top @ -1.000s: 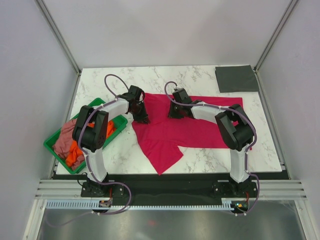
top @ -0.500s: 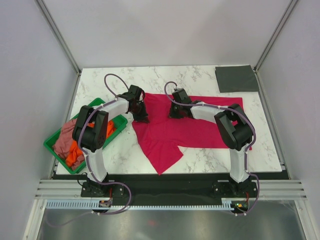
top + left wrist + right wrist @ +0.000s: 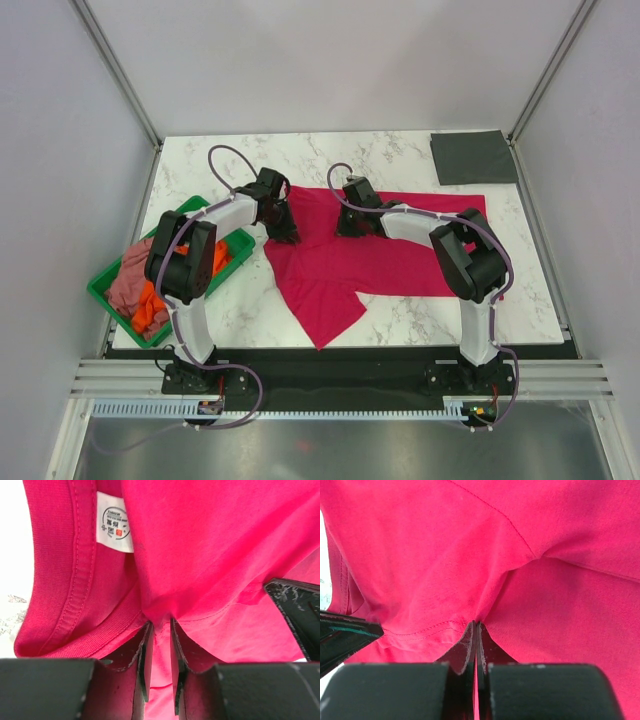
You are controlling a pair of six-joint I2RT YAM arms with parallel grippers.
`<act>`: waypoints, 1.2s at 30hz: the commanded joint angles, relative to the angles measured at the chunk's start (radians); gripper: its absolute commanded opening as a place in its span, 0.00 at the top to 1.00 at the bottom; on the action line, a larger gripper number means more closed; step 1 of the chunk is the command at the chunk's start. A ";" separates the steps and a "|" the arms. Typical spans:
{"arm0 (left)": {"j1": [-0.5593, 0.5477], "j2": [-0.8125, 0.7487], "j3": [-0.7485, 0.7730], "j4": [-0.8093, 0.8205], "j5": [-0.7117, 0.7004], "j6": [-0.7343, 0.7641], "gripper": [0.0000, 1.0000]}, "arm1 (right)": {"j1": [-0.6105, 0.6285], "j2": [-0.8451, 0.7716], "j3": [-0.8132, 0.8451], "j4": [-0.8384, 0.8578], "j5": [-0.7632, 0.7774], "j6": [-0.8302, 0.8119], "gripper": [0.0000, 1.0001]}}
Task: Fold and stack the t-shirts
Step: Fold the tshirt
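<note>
Noting red t-shirt [image 3: 400, 255] spread across middle of table [image 3: 400, 160], one sleeve trailing toward near edge

Watching right gripper [image 3: 350, 228] in from far edge of shirt, fingers pressed together, pinching a thin fold of red cloth

Watching left gripper [image 3: 284, 236] at collar on shirt's left side, just beside white label [image 3: 115, 529]; fingers [image 3: 142, 660] standing slightly parted, ridge of cloth lying in the gap

Logging grey t-shirt [image 3: 473, 157] folded flat at far right corner

Logging pink t-shirt [image 3: 125, 280] and orange t-shirt [image 3: 150, 312] heaped in green tray [image 3: 105, 290] at left
</note>
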 commanded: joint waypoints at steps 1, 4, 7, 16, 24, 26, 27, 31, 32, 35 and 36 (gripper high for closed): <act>-0.004 -0.005 0.052 0.006 -0.030 -0.007 0.73 | 0.007 -0.050 0.032 0.005 0.010 -0.002 1.00; -0.004 -0.005 0.063 0.006 -0.030 -0.007 0.73 | 0.007 -0.050 0.030 0.005 0.010 -0.002 1.00; -0.004 -0.002 0.066 0.006 -0.030 -0.007 0.73 | 0.009 -0.050 0.027 0.005 0.010 -0.002 1.00; -0.004 0.018 0.058 0.006 -0.030 -0.007 0.73 | 0.009 -0.053 0.030 0.005 0.000 0.006 1.00; -0.009 -0.072 0.038 -0.025 -0.053 -0.022 0.98 | 0.009 -0.087 0.059 -0.073 0.001 -0.003 1.00; -0.017 -0.092 0.026 -0.028 -0.062 -0.031 0.98 | 0.009 -0.092 0.055 -0.073 0.003 -0.013 1.00; -0.021 -0.100 0.012 -0.029 -0.062 -0.036 0.98 | 0.009 -0.090 0.056 -0.075 0.003 -0.014 1.00; -0.050 -0.130 -0.014 -0.029 -0.082 -0.049 0.98 | 0.007 -0.088 0.056 -0.083 0.006 -0.022 1.00; -0.053 -0.133 -0.018 -0.031 -0.085 -0.049 0.98 | 0.007 -0.092 0.056 -0.084 0.007 -0.023 1.00; -0.058 -0.136 -0.025 -0.031 -0.079 -0.053 0.98 | 0.007 -0.099 0.053 -0.086 0.006 -0.026 1.00; -0.060 -0.140 -0.026 -0.029 -0.077 -0.054 0.98 | 0.007 -0.107 0.050 -0.090 0.004 -0.026 1.00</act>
